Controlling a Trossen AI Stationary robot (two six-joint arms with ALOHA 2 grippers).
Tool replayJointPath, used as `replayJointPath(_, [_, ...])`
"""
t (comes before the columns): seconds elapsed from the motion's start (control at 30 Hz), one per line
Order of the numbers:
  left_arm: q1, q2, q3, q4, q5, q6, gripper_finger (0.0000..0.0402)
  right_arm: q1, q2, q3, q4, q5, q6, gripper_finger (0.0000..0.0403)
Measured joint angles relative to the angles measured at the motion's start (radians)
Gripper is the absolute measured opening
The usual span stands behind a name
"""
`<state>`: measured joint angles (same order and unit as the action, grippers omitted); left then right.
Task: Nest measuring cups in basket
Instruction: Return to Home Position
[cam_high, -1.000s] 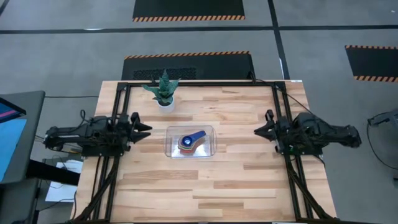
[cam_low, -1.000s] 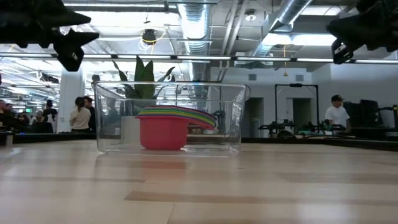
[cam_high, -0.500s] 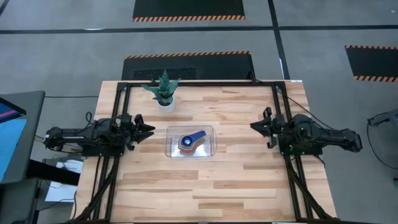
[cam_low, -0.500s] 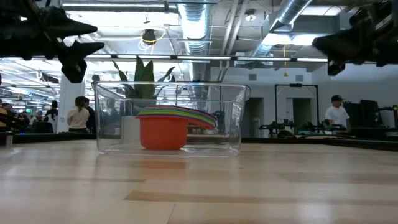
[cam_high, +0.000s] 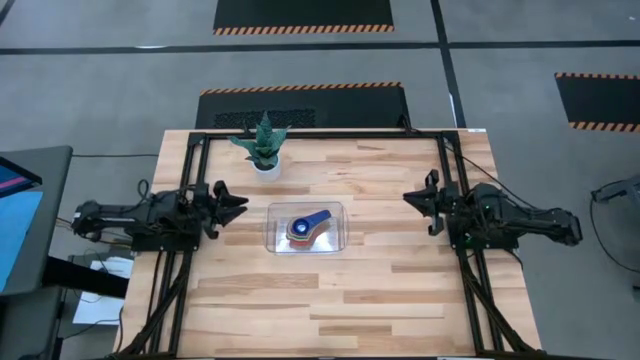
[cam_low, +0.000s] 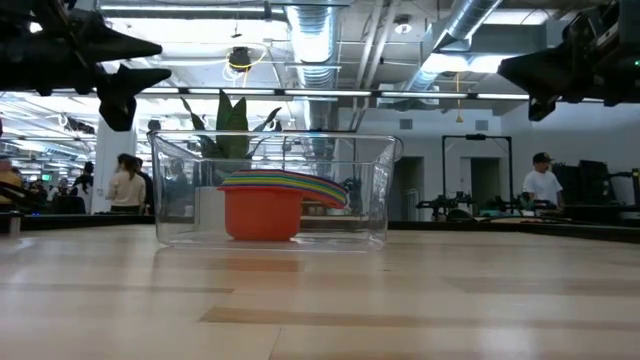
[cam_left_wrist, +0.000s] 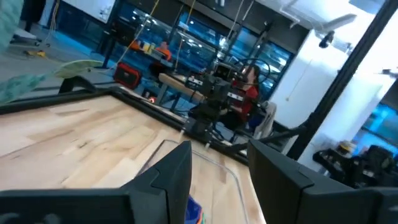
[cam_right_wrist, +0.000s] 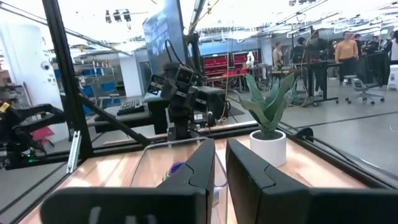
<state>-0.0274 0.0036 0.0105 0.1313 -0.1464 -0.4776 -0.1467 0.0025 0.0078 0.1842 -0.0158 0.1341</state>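
Stacked measuring cups (cam_high: 306, 227) in basket (cam_high: 275, 241), between left claw (cam_high: 240, 203), right claw (cam_high: 406, 200).

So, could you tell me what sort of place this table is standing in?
Most likely a large robotics lab or industrial workshop: exposed ducts run across the ceiling, hazard-striped mats lie beyond the table, and people stand at other stations behind it.

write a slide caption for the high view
Measuring cups nested inside the clear basket, with the left pincer and right pincer hovering apart on either side.
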Motion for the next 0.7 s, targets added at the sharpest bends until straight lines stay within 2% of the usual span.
replayJointPath(0.23, [-0.069, 0.000, 0.000, 0.017, -0.002, 0.154, 0.0143, 0.000, 0.000, -0.001, -0.038, 0.000, 0.000, 0.0066])
replayJointPath(0.37, [-0.071, 0.000, -0.001, 0.006, -0.019, 0.145, 0.0143, 0.000, 0.000, -0.001, -0.064, -0.001, 0.005, 0.0066])
replayJointPath(0.47, [-0.072, 0.000, -0.001, -0.019, 0.010, 0.127, 0.0143, 0.000, 0.000, -0.002, -0.099, -0.001, 0.010, 0.0066])
replayJointPath(0.7, [-0.072, 0.001, -0.002, -0.075, -0.008, 0.183, 0.0143, 0.000, 0.000, -0.002, -0.142, -0.004, 0.127, 0.0066])
